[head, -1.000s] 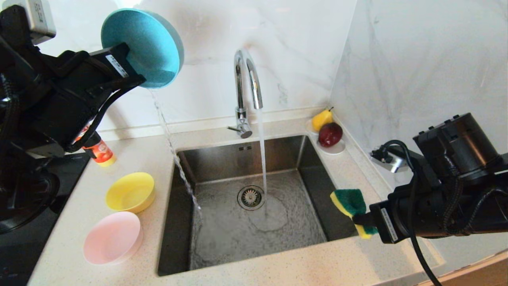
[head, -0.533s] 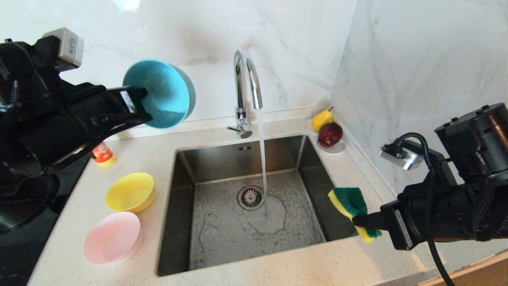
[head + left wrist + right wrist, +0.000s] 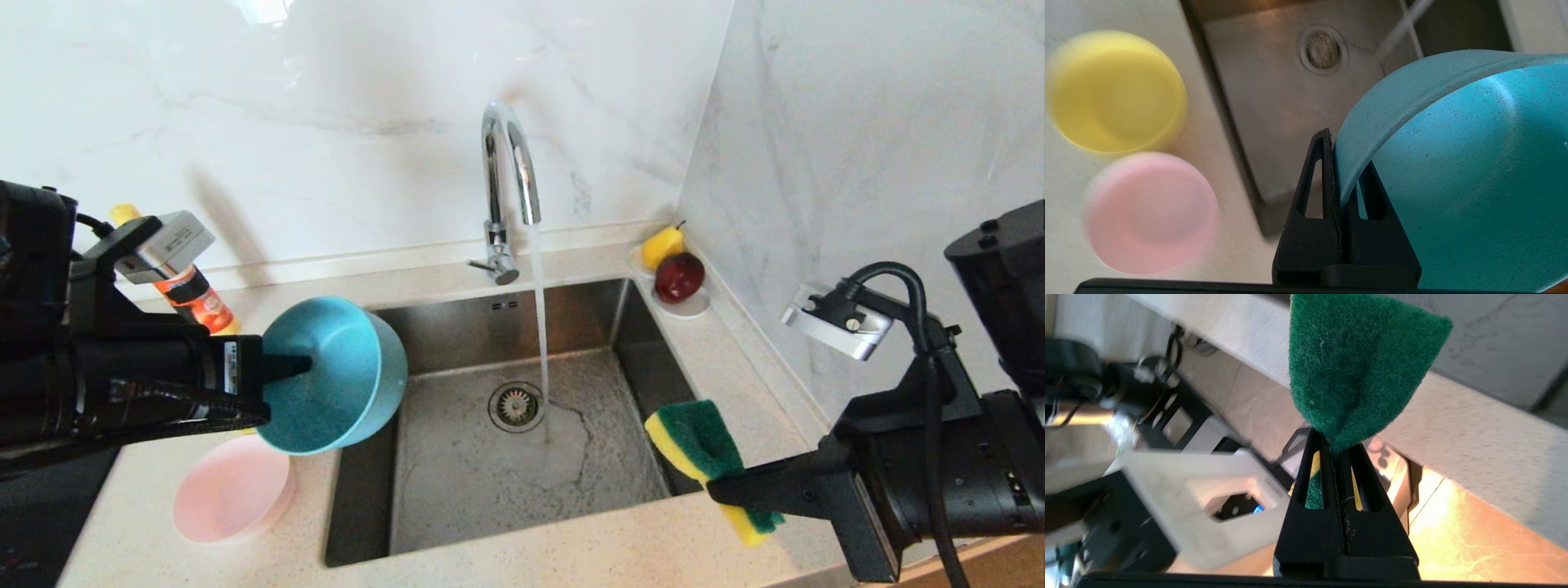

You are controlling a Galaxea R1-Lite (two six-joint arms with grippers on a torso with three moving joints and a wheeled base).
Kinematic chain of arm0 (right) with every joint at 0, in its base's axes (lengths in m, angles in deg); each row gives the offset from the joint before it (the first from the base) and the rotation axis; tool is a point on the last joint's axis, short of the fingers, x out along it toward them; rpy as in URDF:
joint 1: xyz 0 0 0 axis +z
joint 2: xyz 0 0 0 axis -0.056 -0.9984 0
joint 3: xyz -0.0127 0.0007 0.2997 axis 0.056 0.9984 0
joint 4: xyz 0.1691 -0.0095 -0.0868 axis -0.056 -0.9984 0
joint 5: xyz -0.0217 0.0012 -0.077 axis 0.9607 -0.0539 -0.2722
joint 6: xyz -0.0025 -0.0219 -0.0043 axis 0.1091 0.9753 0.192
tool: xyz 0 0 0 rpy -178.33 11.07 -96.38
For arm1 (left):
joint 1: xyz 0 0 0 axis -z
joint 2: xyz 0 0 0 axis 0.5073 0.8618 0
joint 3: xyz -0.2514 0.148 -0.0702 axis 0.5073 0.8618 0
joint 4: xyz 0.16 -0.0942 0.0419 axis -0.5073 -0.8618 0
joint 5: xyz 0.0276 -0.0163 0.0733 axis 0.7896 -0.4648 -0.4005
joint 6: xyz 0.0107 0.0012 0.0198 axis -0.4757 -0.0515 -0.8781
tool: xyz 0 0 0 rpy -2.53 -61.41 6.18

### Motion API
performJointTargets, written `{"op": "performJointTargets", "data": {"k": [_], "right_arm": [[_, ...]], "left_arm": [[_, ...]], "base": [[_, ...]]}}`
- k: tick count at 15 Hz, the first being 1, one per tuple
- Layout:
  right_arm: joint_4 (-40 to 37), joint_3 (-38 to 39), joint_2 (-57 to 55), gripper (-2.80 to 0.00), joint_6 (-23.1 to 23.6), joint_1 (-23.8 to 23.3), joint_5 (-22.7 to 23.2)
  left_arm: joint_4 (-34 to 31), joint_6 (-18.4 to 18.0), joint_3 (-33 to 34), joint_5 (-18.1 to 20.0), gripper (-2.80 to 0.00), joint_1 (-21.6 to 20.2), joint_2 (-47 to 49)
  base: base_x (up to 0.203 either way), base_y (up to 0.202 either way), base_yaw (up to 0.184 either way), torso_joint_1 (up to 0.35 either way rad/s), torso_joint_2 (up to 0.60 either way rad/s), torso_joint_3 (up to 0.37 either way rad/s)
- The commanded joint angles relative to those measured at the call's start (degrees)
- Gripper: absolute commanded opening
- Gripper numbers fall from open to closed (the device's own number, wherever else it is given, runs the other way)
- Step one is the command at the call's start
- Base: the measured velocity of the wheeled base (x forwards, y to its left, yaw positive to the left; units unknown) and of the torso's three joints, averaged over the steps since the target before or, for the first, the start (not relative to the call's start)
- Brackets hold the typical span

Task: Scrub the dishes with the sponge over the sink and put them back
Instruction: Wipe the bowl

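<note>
The teal-blue bowl point(image 3: 339, 376) is clamped by its rim in the left gripper point(image 3: 277, 369), jaws closed tight on the wall, one finger inside & one outside, as seen in the left wrist view point(image 3: 1453, 171). The bowl is held tilted, over the left edge of the sink point(image 3: 457, 318). The pink bowl point(image 3: 233, 490) sits on the counter point(image 3: 571, 555) just below it; the yellow bowl point(image 3: 1116, 92) is seen beside the pink one in the left wrist view only. The sponge point(image 3: 702, 445) is pinched in the right gripper point(image 3: 739, 486), jaws shut on it, green face up, over the sink's front-right corner. Water is run from the faucet point(image 3: 506, 180) into the basin near the drain point(image 3: 516, 404). A saucer w/ fruit point(image 3: 673, 282) sits at the back-right corner.
</note>
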Motion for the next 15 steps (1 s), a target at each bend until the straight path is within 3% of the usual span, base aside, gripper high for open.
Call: {"op": "performJointTargets", "data": {"k": [1, 5, 7, 10, 12, 15], "right_arm": [[-0.79, -0.69, 0.24, -2.8, 0.04, 2.56, 0.05], [-4.12, -5.58, -0.6, -2.8, 0.04, 7.38, -0.08], [-5.34, -7.88, -2.17, -2.8, 0.01, 8.02, 0.04], [-5.43, -9.72, -4.15, -2.8, -0.38, 8.32, 0.22], [-6.4, -12.41, -5.34, -2.8, -2.26, 10.31, 0.14], [-9.05, -16.58, -7.98, -2.8, -3.29, 12.26, 0.22]], "left_arm": [[-0.23, 0.54, 1.04, 0.02, -2.8, 2.37, -1.71], [-0.19, -1.12, 1.94, -2.07, -2.8, 7.61, -1.56], [0.65, -1.48, 3.77, -7.24, -2.8, 10.9, 1.4], [15.49, -0.98, 7.53, -14.59, -2.8, 14.77, 5.84], [20.7, -1.03, 7.67, -22.83, -2.8, 18.99, 8.68], [21.65, -1.27, 9.18, -24.92, -2.8, 22.92, 8.65]], "base": [[0.0, 0.0, 0.0, 0.0, 0.0, 0.0], [0.0, 0.0, 0.0, 0.0, 0.0, 0.0], [0.0, 0.0, 0.0, 0.0, 0.0, 0.0], [0.0, 0.0, 0.0, 0.0, 0.0, 0.0], [0.0, 0.0, 0.0, 0.0, 0.0, 0.0], [0.0, 0.0, 0.0, 0.0, 0.0, 0.0]]}}
